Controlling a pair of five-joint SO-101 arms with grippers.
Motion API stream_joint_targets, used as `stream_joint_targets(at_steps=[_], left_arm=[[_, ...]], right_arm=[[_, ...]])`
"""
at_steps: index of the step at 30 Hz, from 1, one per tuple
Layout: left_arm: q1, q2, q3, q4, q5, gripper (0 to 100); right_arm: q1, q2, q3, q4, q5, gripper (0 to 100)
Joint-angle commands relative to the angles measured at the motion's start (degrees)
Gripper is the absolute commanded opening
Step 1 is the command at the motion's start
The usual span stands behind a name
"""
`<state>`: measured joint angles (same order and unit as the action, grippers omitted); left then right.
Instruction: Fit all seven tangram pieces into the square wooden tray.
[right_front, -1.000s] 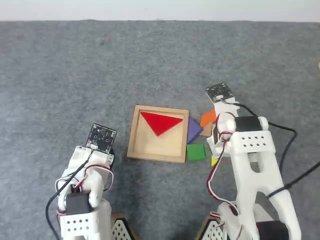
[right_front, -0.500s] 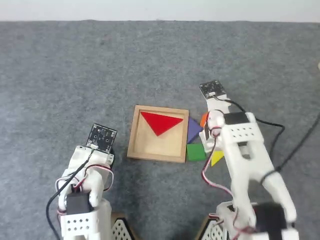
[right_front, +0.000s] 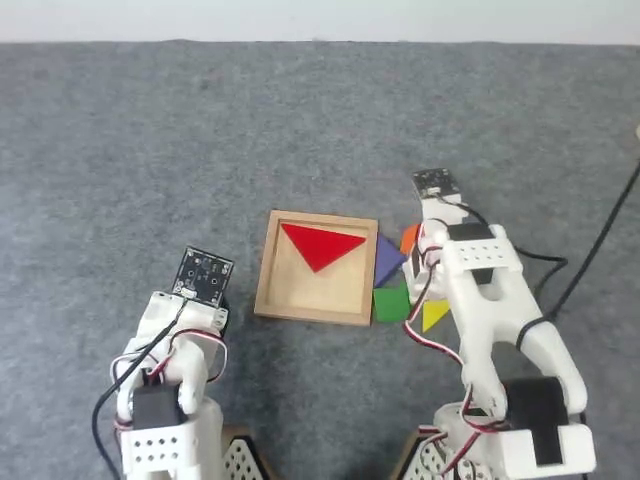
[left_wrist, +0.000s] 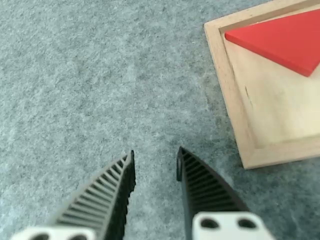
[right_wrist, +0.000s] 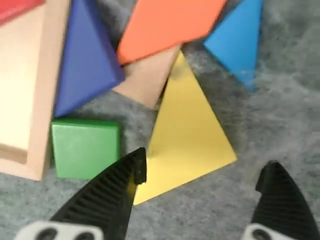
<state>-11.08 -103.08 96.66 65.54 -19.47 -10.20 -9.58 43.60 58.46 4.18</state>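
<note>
While red triangle (right_front: 322, 245) sits in wooden tray (right_front: 266, 282), right end effector (right_wrist: 205, 167) wide, left end effector (left_wrist: 155, 155) narrow

Both are white plastic — left arm (right_front: 165, 400) and right arm (right_front: 495, 320) get black servo blocks, rows of tiny holes, plus red, white and black cables (right_front: 420, 345). Small black circuit board (right_front: 205, 275) on each wrist. The left gripper (left_wrist: 155, 160) and right gripper (right_wrist: 206, 167): black ribbed fingers (left_wrist: 112, 192) on white mounts with round holes.
</note>
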Motion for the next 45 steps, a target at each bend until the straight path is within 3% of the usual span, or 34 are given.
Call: stream_joint_targets(at_steps=[1,10,21,27,33,35,40,45], left_arm=[[-0.3,-0.6,-0.2,-0.1,-0.5,13],[-0.4,-0.6,-0.2,-0.1,-0.5,13],[-0.4,-0.6,-0.2,-0.1,-0.5,13],[-0.4,-0.6,-0.2,-0.1,-0.5,13],[-0.4,-0.6,-0.2,-0.1,-0.5,13],[-0.4,-0.6,-0.2,-0.1,-0.5,13],[-0.4,-0.6,-0.2,-0.1,-0.5,13],[-0.4,-0.6,-0.2,-0.1,-0.5,13]], right_arm=[[0.6,-0.2,1.4,-3.0,0.0,32.4],[0.4,1.5,2.0,-5.2,0.1,31.8],[0.7,10.7,-5.5,-0.4,1.5,31.8],[0.1,9.5,-5.7,-0.1,7.9,31.8],[0.3,9.8,-5.4,-0.3,8.3,31.6],[0.1,9.8,-5.4,-0.2,8.0,27.7],[0.3,9.8,-5.4,-0.1,7.7,5.4],[0.2,9.3,-5.4,-0.1,5.0,6.1]])
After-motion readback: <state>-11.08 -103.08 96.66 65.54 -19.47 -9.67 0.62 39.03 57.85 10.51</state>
